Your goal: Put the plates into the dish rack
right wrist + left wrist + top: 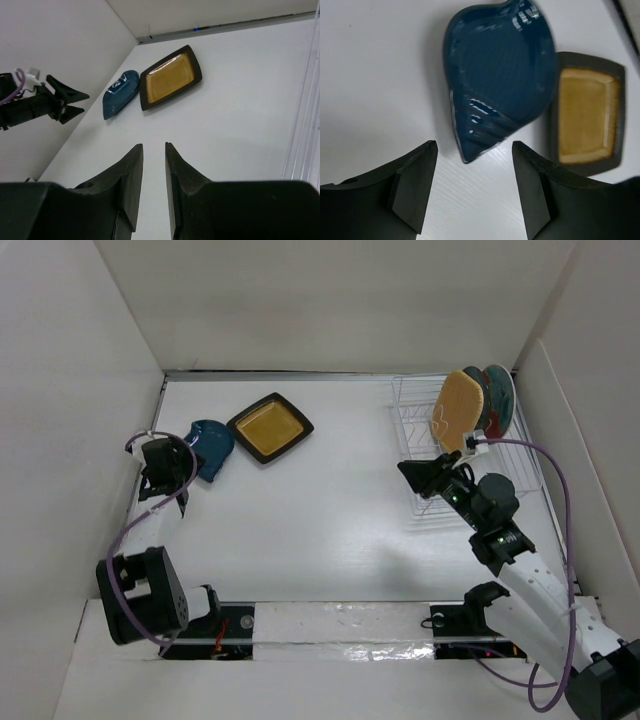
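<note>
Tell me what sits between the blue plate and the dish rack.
In the top view, only the black-rimmed square plate, right beside the blue plate; from there to the dish rack the white table is bare.

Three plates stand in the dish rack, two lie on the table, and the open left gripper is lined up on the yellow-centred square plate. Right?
Not quite: in the left wrist view the open left gripper is lined up on the glossy blue dish; the yellow-centred square plate lies beside it. The rest holds.
</note>
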Motion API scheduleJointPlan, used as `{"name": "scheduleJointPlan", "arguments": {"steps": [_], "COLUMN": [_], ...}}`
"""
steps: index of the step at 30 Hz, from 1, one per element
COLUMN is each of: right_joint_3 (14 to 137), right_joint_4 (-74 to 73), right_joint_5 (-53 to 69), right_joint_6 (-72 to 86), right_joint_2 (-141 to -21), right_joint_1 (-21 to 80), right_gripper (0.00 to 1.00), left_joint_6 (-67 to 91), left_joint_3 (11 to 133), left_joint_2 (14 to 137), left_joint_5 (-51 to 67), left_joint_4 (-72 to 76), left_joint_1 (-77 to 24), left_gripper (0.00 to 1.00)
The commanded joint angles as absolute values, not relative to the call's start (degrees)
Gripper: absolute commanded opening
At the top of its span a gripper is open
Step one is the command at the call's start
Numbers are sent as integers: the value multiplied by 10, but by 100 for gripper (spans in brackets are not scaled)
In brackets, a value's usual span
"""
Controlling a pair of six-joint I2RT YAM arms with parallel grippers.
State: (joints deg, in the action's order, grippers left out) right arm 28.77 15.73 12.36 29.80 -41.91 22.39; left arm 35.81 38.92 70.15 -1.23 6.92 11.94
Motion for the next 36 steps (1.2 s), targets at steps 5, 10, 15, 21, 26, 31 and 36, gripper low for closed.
{"name": "scheduleJointPlan", "arguments": {"steps": [5,10,15,21,26,31,36], "right_joint_3": [308,308,301,301,296,294,304], "right_joint_4": [171,170,185,181,192,190,177], "right_joint_5": [123,118,125,116,120,113,118], "right_joint_6": [300,297,303,302,308,308,297], "right_joint_2": [-397,-398,-400,-405,-401,-392,-413], "right_joint_1": [249,254,254,254,254,249,243], "right_gripper": [30,30,30,30,30,30,31], "left_joint_6": [318,298,285,281,278,261,265], "left_joint_3": [446,476,511,533,551,530,476], "left_joint_2": [819,904,959,1007,1028,990,892], "left_joint_5": [-24,-11,-31,-33,-26,-68,-112], "left_joint_4": [89,126,116,114,96,41,14], "left_joint_1": [136,136,147,147,147,147,147], "left_gripper": [57,55,50,20,0,0,0]}}
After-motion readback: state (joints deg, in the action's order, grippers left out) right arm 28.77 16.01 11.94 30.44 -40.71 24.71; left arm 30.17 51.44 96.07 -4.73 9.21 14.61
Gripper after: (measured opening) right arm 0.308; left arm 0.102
